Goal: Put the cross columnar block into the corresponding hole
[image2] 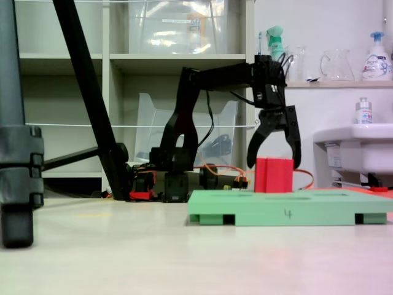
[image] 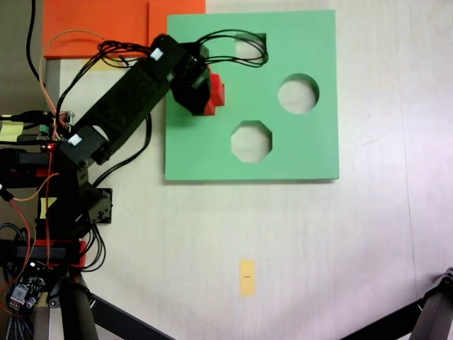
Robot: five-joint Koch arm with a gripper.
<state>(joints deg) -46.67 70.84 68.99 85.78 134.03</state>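
The red cross columnar block (image: 216, 91) (image2: 274, 176) stands upright at the left part of the green foam board (image: 311, 152) (image2: 288, 213), rising above its top face. My gripper (image: 205, 92) (image2: 274, 165) hangs over it, open, one finger on each side of the block's top with a small gap to each. The plus-shaped hole is hidden under the block and gripper. I cannot tell whether the block is seated in it.
The board also has a round cutout (image: 298, 94), an octagonal cutout (image: 251, 141) and a square cutout (image: 253, 44) crossed by cables. An orange sheet (image: 92, 28) lies at the back left, a yellow tag (image: 246, 276) on the table. Tripod legs (image2: 18, 184) stand nearby.
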